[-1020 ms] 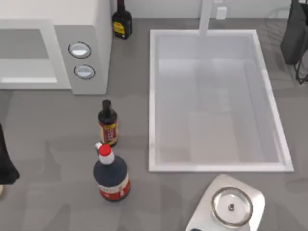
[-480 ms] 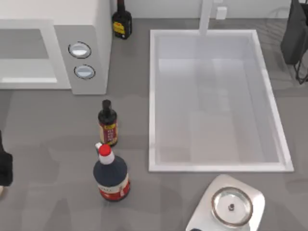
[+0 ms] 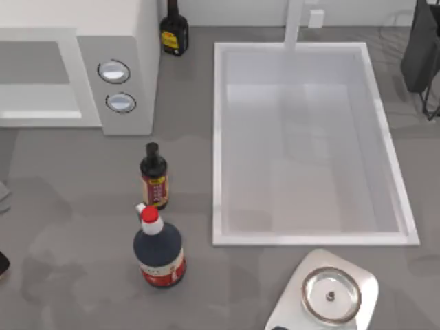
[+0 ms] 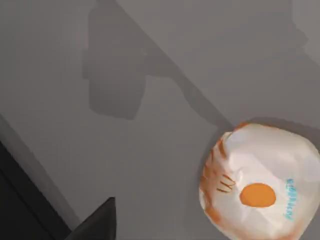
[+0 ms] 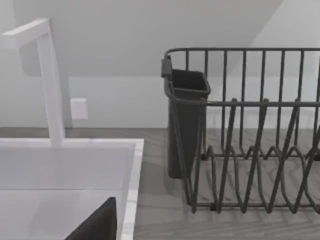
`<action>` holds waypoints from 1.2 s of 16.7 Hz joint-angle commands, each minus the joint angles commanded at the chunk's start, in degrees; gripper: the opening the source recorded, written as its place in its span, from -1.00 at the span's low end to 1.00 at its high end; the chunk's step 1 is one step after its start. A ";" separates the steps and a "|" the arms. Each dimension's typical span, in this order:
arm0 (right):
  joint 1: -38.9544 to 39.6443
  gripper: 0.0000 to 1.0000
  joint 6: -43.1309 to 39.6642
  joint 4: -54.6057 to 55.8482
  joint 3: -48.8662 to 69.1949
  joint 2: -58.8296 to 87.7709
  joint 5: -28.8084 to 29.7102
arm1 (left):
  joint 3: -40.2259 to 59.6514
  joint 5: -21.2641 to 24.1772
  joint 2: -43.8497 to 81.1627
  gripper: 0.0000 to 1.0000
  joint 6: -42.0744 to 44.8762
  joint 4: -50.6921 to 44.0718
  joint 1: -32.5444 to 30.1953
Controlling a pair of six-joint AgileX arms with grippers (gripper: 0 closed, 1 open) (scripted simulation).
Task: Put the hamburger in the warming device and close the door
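The hamburger [image 4: 257, 187] is lying on the table [image 3: 82, 206], not yet inside the warming device [image 3: 124, 69]. The left gripper's state cannot be told; the whole task is remaining.

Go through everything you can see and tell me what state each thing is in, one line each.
microwave: door open.
hamburger: wrapped, lying on the counter, not held.
small sauce bottle: upright, capped.
red-capped bottle: upright, capped.
dark bottle: upright beside the microwave.
sink: empty.
dish rack: empty.
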 joint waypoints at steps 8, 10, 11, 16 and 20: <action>0.00 1.00 0.00 0.00 0.00 0.00 0.00 | 16.37 0.20 25.60 1.00 21.10 -15.52 3.23; 0.00 1.00 0.00 0.00 0.00 0.00 0.00 | 17.16 0.25 26.40 1.00 22.05 -16.11 3.37; 0.00 1.00 0.00 0.00 0.00 0.00 0.00 | 17.16 0.25 26.40 1.00 22.05 -16.11 3.37; 0.00 1.00 0.00 0.00 0.00 0.00 0.00 | 16.40 0.24 26.77 1.00 21.91 -15.03 3.17; 0.00 1.00 0.00 0.00 0.00 0.00 0.00 | 12.31 0.26 31.16 1.00 22.07 -6.25 3.36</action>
